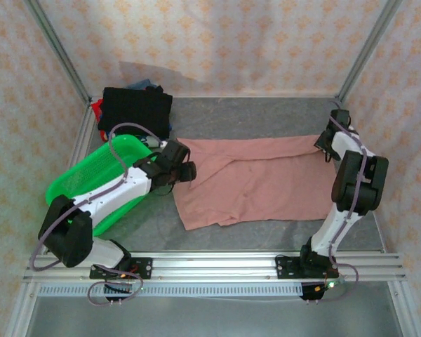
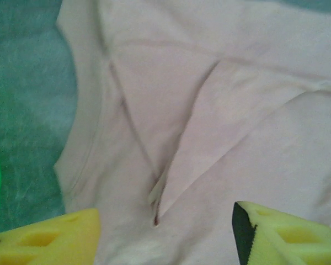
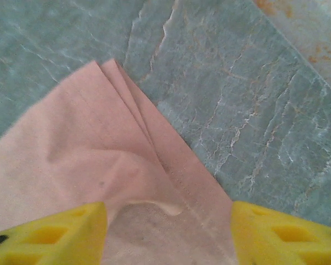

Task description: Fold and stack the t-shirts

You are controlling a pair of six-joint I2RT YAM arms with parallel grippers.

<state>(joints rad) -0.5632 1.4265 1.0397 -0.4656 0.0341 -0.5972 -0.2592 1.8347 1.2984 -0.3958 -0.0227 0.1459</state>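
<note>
Pink t-shirt (image 1: pixel 256 179), long axis left-to-right; left gripper (image 2: pixel 165 215), right gripper (image 3: pixel 168 210) at its ends, jaws apart.

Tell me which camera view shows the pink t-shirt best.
The top external view: it takes in the whole pink t-shirt, every edge in frame. The left wrist view gives a close-up of a diagonal fold and a curved stitched edge; the right wrist view gives a close-up of one layered corner.

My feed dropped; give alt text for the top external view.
A pink t-shirt lies partly folded on the table, left tool at its left edge, right tool at its far right corner. A green basket and folded shirts sit far left.
</note>
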